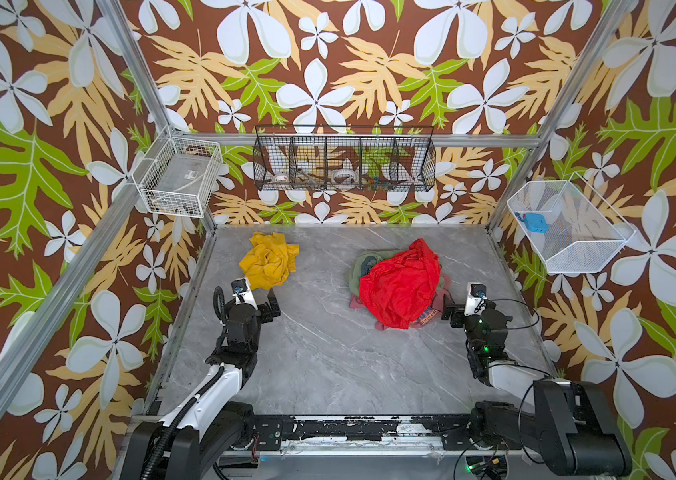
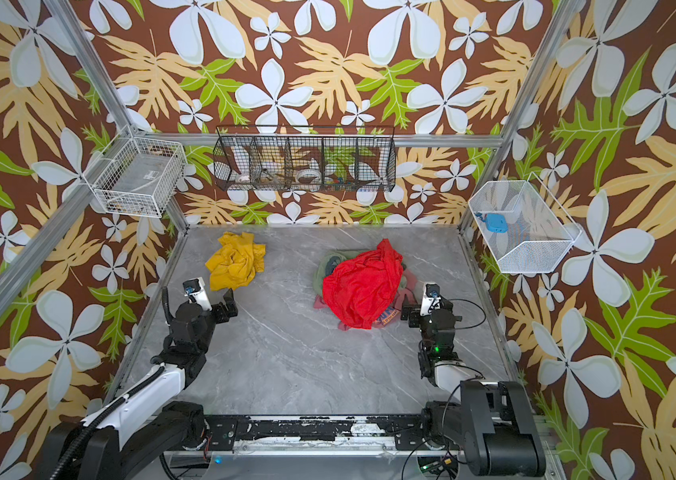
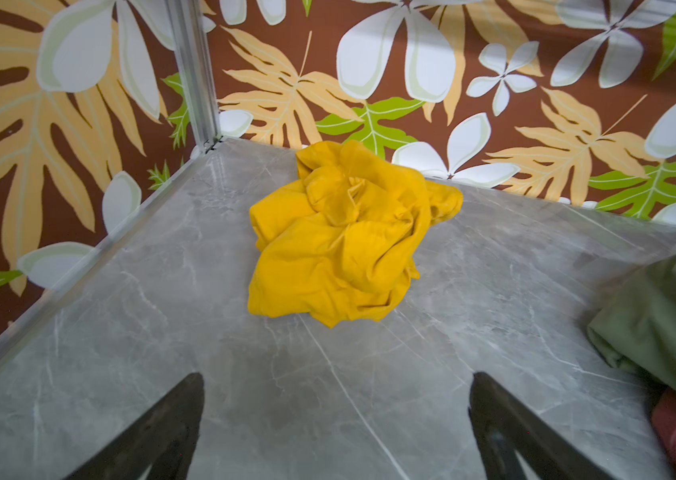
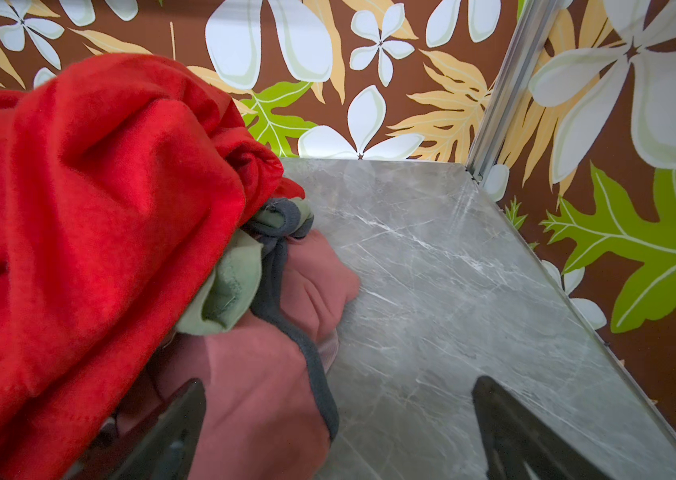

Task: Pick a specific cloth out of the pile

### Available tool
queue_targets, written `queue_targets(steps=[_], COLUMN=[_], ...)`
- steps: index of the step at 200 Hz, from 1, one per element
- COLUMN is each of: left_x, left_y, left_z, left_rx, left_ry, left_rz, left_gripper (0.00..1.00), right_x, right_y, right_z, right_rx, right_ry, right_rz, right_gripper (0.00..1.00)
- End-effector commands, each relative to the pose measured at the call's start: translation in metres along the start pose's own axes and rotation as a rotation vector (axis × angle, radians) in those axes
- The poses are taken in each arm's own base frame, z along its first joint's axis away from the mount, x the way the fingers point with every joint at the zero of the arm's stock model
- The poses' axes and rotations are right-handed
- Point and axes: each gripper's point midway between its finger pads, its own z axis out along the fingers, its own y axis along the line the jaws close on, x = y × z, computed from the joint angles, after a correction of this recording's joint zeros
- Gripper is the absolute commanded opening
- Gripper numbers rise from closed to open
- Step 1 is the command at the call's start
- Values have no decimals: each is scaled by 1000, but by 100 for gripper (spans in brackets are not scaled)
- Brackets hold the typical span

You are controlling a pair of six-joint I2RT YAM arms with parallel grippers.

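Two grippers nearest, both low over the grey marble table point(image 1: 328, 353). Left gripper point(image 3: 336, 386): jaws wide apart, empty, aimed at the mustard-yellow cloth point(image 1: 268, 260). Right gripper point(image 4: 340, 386): jaws wide apart, empty, one finger just beside the dusty-pink piece point(image 4: 269, 395) at the near edge of the pile point(image 2: 363, 286); contact not confirmable.

Find the pile on the right half: bright red cloth point(image 1: 402, 282) draped on top, olive-green cloth point(image 3: 668, 316) and dusty-pink piece protruding beneath.

Find the mustard-yellow cloth alone on the table, crumpled, toward the far left corner, well apart from the pile. Judge the extraction as done or nearly done: nothing clamped, target clear of all other fabric.

Farthest back, away from the work: white wire basket point(image 1: 178, 178), black wire basket point(image 1: 344, 162), white mesh basket point(image 1: 568, 232), all on the walls.

Hazards from here:
- Closing the right jaws in the present pose: likely to snag the dusty-pink piece and drag the pile.
- Advancing the left gripper low: likely to push the crumpled mustard-yellow cloth against the far wall instead of pinching a fold.
- Pinching a shallow fold: likely to slip on lift, given soft loose fabric.
- Sweeping either arm across the middle: risk of catching the overhang of the bright red cloth and remixing the cloths.
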Motion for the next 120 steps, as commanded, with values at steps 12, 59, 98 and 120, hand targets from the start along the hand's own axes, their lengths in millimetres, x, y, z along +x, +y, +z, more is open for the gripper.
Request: queue_targets(steps=[12, 59, 98, 120], left_x=[-15, -18, -25, -21], left_y=[13, 26, 24, 19], left_z=[-6, -12, -4, 9], left_rx=[-61, -112, -118, -74], left_ry=[-114, -219, -268, -259], left_rz=[-17, -33, -26, -29], left_gripper=[100, 100, 100, 99], right_x=[-20, -12, 1, 1], right_y=[1, 1, 7, 8], right_z=[5, 11, 24, 25], right_rx=[-4, -3, 2, 5], right_ry=[-76, -77, -37, -34], right_rz=[31, 58, 22, 15], right_gripper=[99, 99, 99, 100])
